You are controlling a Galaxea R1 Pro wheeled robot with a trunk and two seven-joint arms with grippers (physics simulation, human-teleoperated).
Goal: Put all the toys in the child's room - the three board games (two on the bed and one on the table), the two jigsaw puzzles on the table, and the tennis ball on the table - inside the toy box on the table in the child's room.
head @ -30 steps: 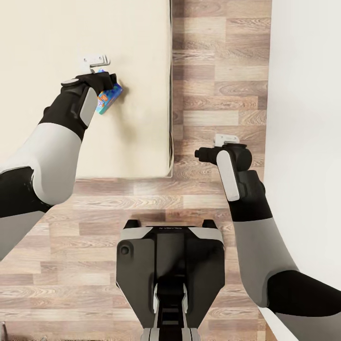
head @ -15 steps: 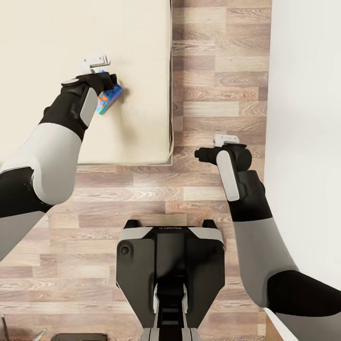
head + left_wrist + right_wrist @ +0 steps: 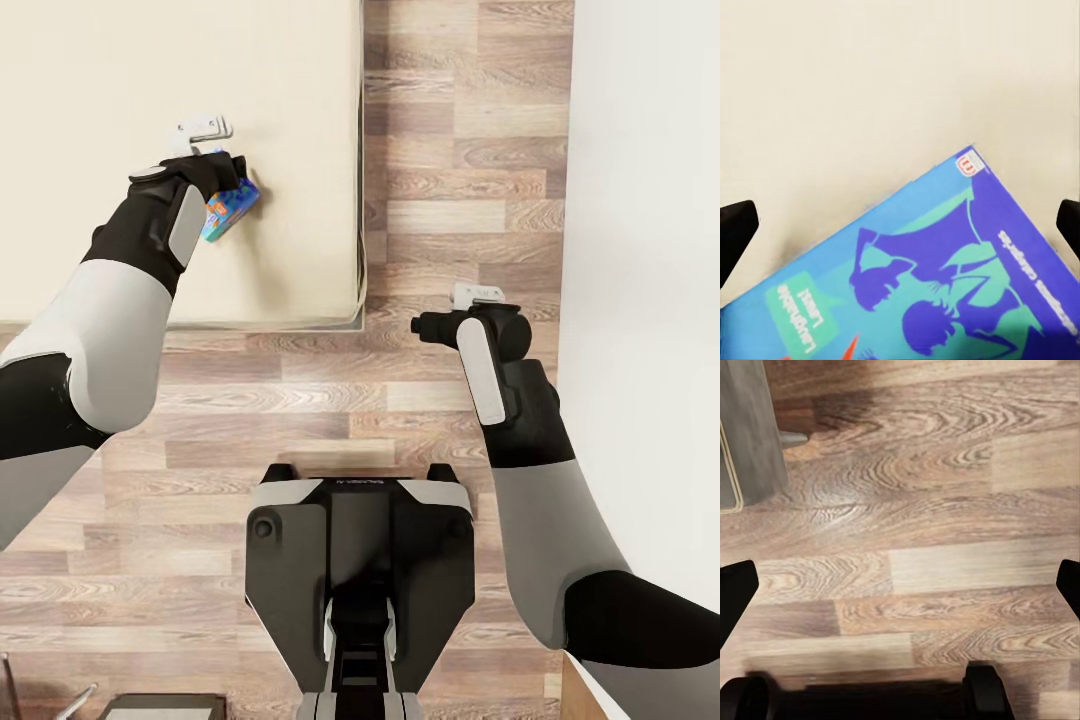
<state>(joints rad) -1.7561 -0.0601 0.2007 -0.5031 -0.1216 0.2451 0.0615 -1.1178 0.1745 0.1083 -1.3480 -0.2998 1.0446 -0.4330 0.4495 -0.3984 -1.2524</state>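
Holding a board game (image 3: 228,208) at the end of my left arm, I stand at the foot of the bed (image 3: 300,150), the box showing blue, green and orange beneath my wrist, above the beige mattress toward ten o'clock in the head view. My left fingers (image 3: 203,128) sit around its upper part; how tightly they close I cannot tell, since the wrist hides the contact and the left wrist camera shows the dark fingertips (image 3: 736,225) spread wide at the picture's edges with the printed lid (image 3: 945,270) between them. That lid, blue with purple cartoon figures and a green label, lies slantwise against the mattress behind it.

My right fingers (image 3: 478,293) hang over the wooden floor (image 3: 460,180) toward three o'clock, holding nothing; the right wrist camera shows bare planks between parted tips and the bed's grey frame (image 3: 754,442) at one corner.

I judge the box light and stiff, a thin cardboard carton with a glossy, slippery face. A pinch across the thin edges near the middle of a long side should suit it best; a grip near one corner would let it swing or slide free, and hard squeezing could dent the lid.
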